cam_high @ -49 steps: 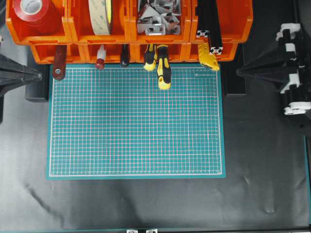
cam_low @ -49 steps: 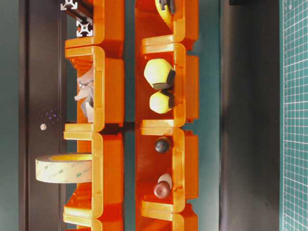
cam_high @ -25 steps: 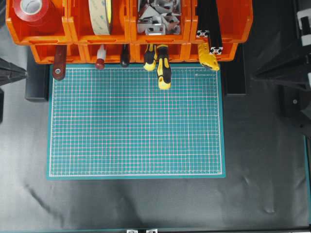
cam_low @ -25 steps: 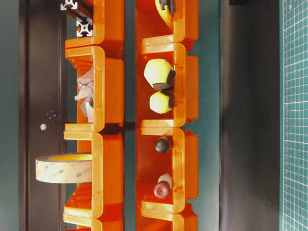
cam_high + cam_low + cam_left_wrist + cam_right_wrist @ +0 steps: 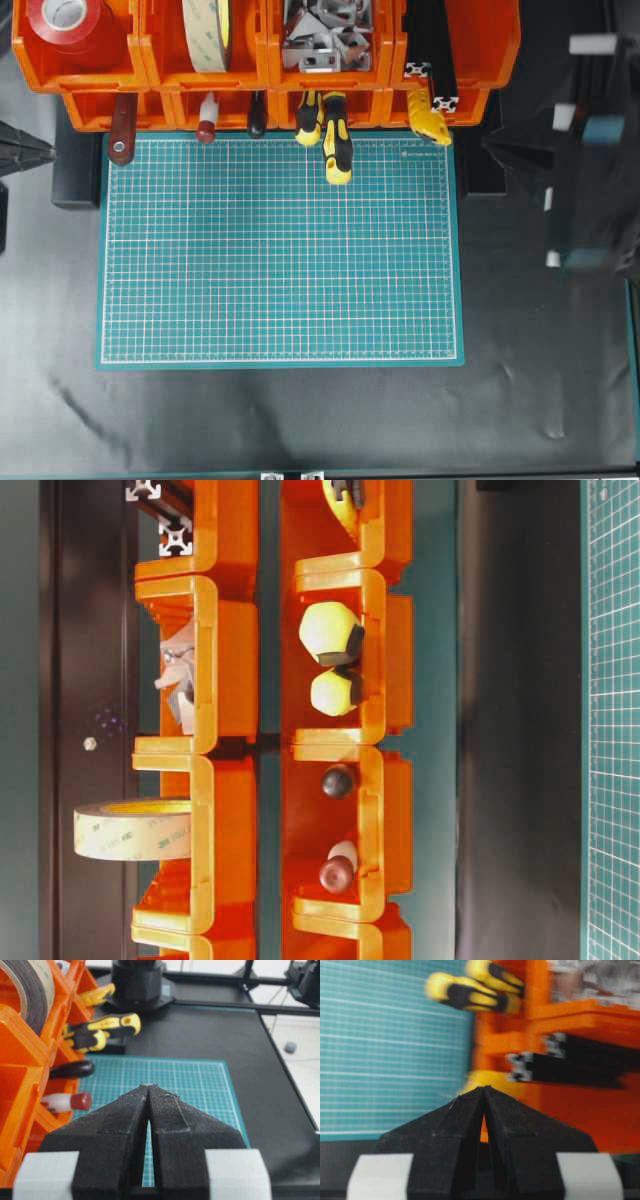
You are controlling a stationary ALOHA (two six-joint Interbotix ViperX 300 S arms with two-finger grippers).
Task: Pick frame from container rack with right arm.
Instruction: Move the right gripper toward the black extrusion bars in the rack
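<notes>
Two frame bars (image 5: 432,45) lie in the top right bin of the orange container rack (image 5: 490,60), their silvery cut ends facing the mat. In the table-level view the frame ends (image 5: 175,537) show at the rack's (image 5: 235,660) upper left. My right gripper (image 5: 490,147) hovers to the right of the mat, blurred, shut and empty. From the right wrist its tips (image 5: 484,1088) point at the rack (image 5: 570,1020), just below and left of the frame (image 5: 560,1067). My left gripper (image 5: 45,155) sits at the left edge, shut (image 5: 149,1085), holding nothing.
Yellow-and-black screwdrivers (image 5: 337,150) stick out of the lower bins over the green cutting mat (image 5: 280,260). A yellow tool (image 5: 428,120) pokes out just below the frame ends. Tape rolls (image 5: 205,35), metal brackets (image 5: 325,35) and dark-handled tools (image 5: 122,130) fill other bins.
The right arm has swung and turned, blurring, with its tip pulling right and then coming back toward the rack's right end. The left gripper has drawn back to the left.
</notes>
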